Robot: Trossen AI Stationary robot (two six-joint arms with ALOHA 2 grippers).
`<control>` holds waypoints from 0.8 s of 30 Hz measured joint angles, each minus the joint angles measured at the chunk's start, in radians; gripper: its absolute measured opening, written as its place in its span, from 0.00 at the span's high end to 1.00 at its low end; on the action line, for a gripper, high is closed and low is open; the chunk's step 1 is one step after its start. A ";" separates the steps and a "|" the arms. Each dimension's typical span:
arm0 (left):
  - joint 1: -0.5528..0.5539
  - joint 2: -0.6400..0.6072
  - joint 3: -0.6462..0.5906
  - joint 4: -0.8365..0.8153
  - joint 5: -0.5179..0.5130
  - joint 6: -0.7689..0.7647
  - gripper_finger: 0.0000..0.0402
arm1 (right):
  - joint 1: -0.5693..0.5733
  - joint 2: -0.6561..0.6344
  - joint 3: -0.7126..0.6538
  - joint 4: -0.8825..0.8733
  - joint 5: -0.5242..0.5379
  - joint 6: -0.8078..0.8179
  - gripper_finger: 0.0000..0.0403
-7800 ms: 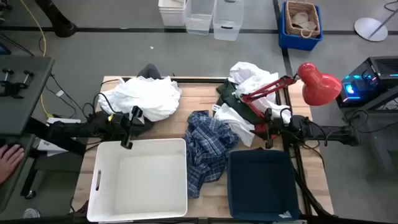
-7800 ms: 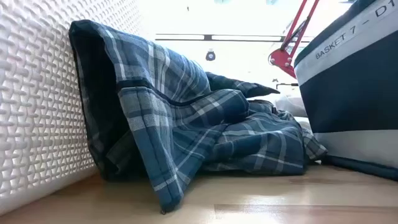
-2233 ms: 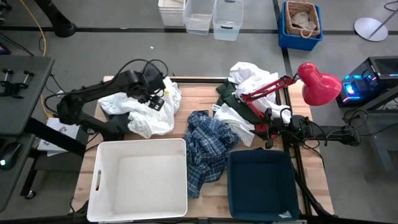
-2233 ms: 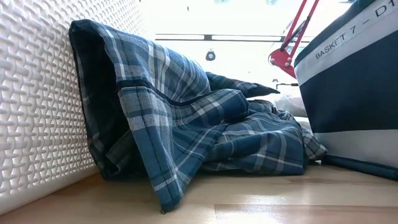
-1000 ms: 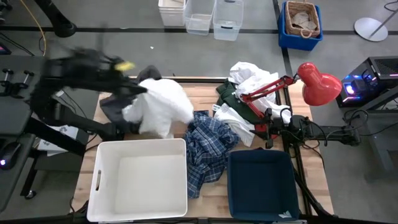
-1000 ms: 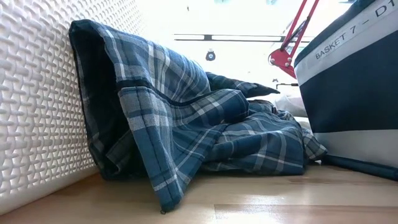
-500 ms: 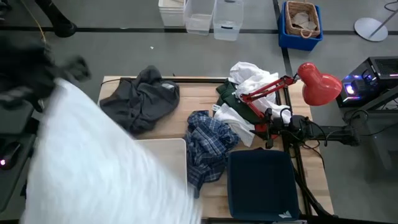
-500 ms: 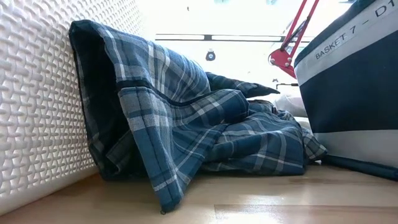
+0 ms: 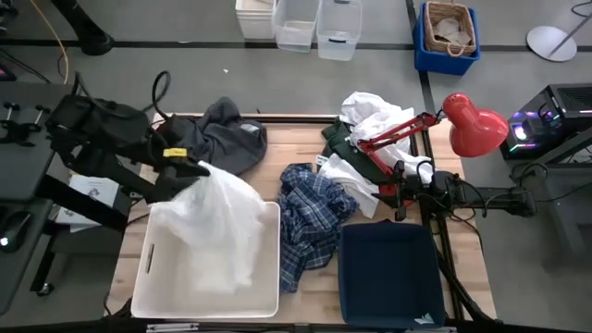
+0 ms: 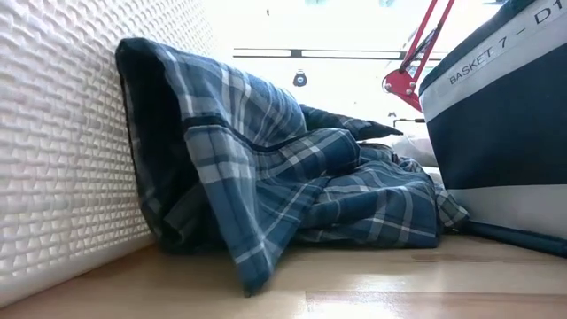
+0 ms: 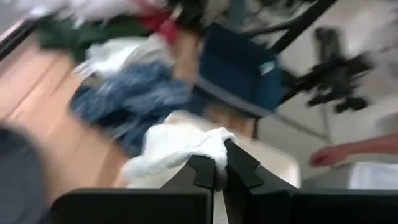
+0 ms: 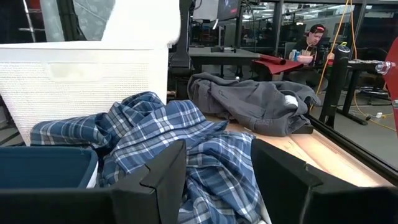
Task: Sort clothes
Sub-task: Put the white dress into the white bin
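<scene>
Sorting in progress, read from the table's left edge to its right. The left gripper (image 9: pixel 190 168) hangs just above the far left corner of the white bin (image 9: pixel 141 277), its fingers pinched fully together on an edge of a white garment (image 9: pixel 217 227); the cloth trails away from the grip toward the bin's near right corner, its long axis running diagonally across the bin, with most of it already draped inside the walls. The relation that governs the coming move is therefore vertical: the garment hangs below and beyond the closed fingers, over the bin's opening, so a release would probably let the held edge fall inside, though the part lying toward the bin's right wall might catch on the rim. At the table's far left corner, just behind the gripper, lies a dark grey garment (image 9: pixel 215 141), the nearest remaining piece to this arm. At mid-table the plaid shirt (image 9: pixel 310 215) is heaped between the white bin and the navy bin (image 9: pixel 388 277), touching both. At the far right edge a pile of white garments (image 9: pixel 372 113) and a dark green garment (image 9: pixel 338 141) sits under the red lamp (image 9: pixel 472 122). The right gripper (image 9: pixel 400 194) waits at the right edge with fingers spread and nothing between them, nearest the pile of white and dark green garments.
</scene>
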 joint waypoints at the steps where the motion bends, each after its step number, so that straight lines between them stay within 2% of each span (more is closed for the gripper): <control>1: 0.000 0.009 -0.009 -0.033 0.018 -0.010 1.00 | 0.000 0.000 0.000 0.000 0.000 0.000 0.56; 3: 0.000 0.028 -0.039 -0.068 0.117 -0.028 1.00 | 0.000 0.000 0.000 0.000 0.000 0.000 0.56; 7: -0.040 0.074 -0.131 0.044 0.396 -0.076 1.00 | 0.000 0.000 0.000 0.000 0.000 0.000 0.56; 11: -0.089 0.095 -0.227 0.030 0.561 -0.130 1.00 | 0.000 0.000 0.000 0.000 0.000 0.000 0.56; 16: -0.133 0.141 -0.373 0.030 0.534 -0.192 0.94 | 0.000 0.000 0.000 0.000 0.000 0.000 0.56; 20: -0.141 0.158 -0.437 0.107 0.611 -0.191 0.81 | 0.000 0.000 0.000 0.000 0.000 0.000 0.56; 24: -0.121 0.191 -0.442 0.211 0.621 -0.174 0.65 | 0.000 0.000 0.000 0.000 0.000 0.000 0.56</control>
